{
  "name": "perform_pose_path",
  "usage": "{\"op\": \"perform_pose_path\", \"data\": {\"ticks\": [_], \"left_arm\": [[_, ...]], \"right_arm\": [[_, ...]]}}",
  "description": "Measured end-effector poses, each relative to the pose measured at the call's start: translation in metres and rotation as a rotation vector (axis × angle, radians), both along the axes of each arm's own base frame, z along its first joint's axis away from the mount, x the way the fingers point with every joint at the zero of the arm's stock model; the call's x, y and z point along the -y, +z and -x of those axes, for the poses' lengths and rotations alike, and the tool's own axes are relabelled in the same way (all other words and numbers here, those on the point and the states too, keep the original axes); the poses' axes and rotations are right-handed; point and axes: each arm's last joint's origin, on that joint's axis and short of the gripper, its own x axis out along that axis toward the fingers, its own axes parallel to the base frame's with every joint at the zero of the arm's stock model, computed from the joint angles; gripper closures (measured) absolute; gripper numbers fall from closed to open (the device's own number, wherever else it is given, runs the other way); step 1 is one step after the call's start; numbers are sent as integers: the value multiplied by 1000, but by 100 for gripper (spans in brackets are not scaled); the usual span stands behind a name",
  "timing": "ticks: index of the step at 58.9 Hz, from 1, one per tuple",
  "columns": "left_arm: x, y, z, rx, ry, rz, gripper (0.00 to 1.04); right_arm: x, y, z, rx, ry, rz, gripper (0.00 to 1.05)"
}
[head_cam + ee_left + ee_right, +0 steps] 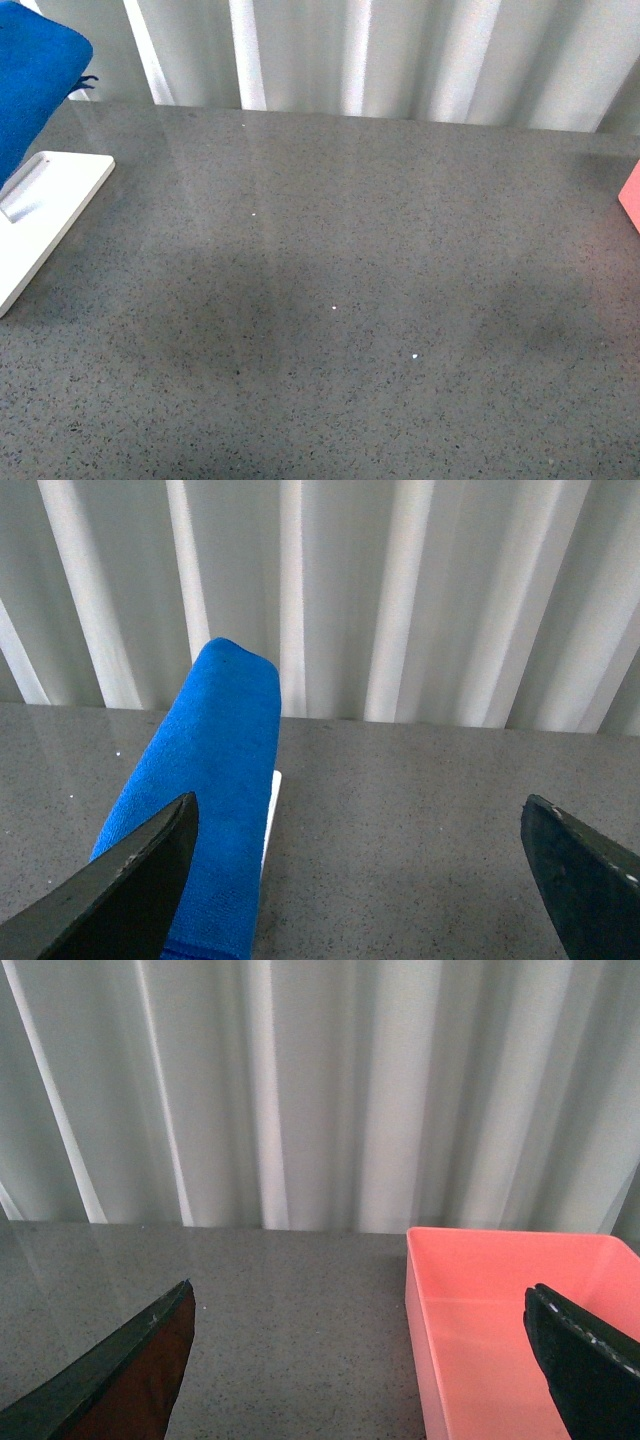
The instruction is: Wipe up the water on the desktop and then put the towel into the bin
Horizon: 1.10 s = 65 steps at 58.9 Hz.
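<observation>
Left tool (358, 820) and right tool (360, 1300) gape empty over speckled desktop (350, 300); fluffy towel (215, 770) seemingly draped.

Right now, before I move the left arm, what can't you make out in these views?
Water: front view shows only gloss and faint dark patches on the desktop; wetness unclear.
Towel: cut by the front view's left edge; in the left wrist view, partly behind the left fingers.
Pink bin: a sliver at the front view's right edge; right wrist view cuts its near side.
</observation>
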Motion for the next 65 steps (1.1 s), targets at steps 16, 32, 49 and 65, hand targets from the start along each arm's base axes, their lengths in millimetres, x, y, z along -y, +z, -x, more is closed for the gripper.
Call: {"op": "perform_pose_path", "data": {"ticks": [16, 32, 49, 65], "left_arm": [[0, 0, 0, 0, 0, 0, 7], [0, 0, 0, 0, 0, 0, 7], [0, 0, 0, 0, 0, 0, 7], [0, 0, 0, 0, 0, 0, 7]], "right_arm": [[0, 0, 0, 0, 0, 0, 7], [0, 0, 0, 0, 0, 0, 7], [0, 0, 0, 0, 0, 0, 7], [0, 0, 0, 0, 0, 0, 7]]}}
